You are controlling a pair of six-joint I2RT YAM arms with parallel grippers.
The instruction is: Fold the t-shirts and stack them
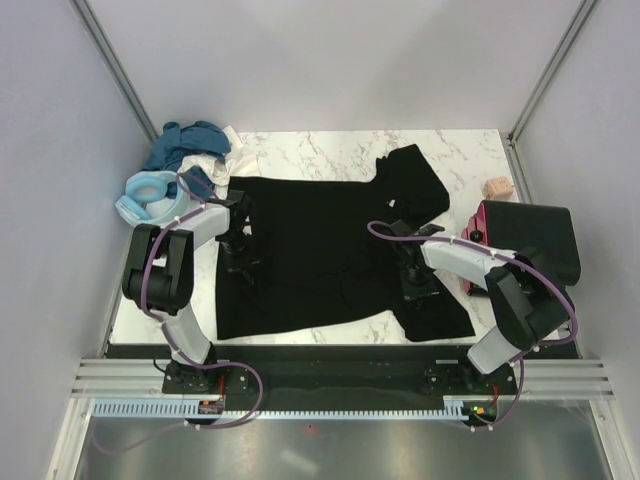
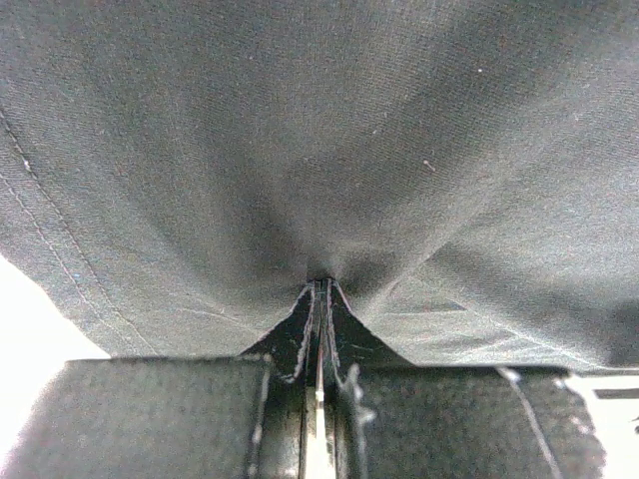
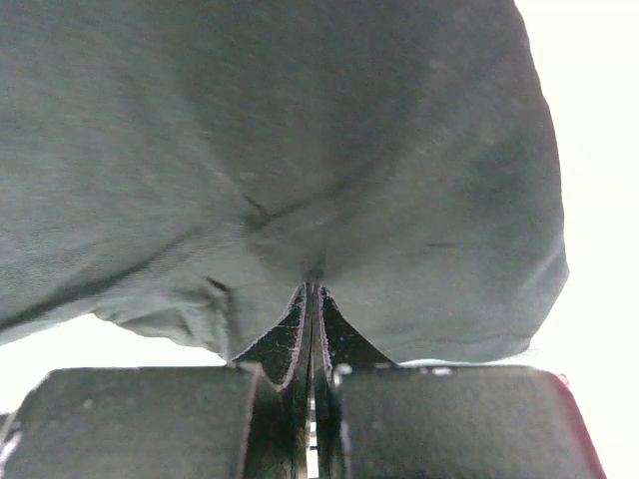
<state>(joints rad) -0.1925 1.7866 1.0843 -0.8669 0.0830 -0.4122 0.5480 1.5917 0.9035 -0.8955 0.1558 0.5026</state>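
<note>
A black t-shirt (image 1: 320, 250) lies spread across the marble table, its right sleeve (image 1: 415, 185) folded up at the back. My left gripper (image 1: 240, 262) is down on the shirt's left side. In the left wrist view its tips (image 2: 321, 284) are shut, and the black cloth (image 2: 329, 140) puckers toward them. My right gripper (image 1: 415, 285) is down on the shirt's right side. Its tips (image 3: 313, 289) are also shut, pinching a bunched fold of the cloth (image 3: 300, 150).
A heap of teal and white shirts lies beside a light-blue ring-shaped object at the back left corner. A folded black shirt on a pink one (image 1: 530, 240) sits at the right edge. A small pinkish-beige block (image 1: 497, 187) lies behind it. White walls enclose the table.
</note>
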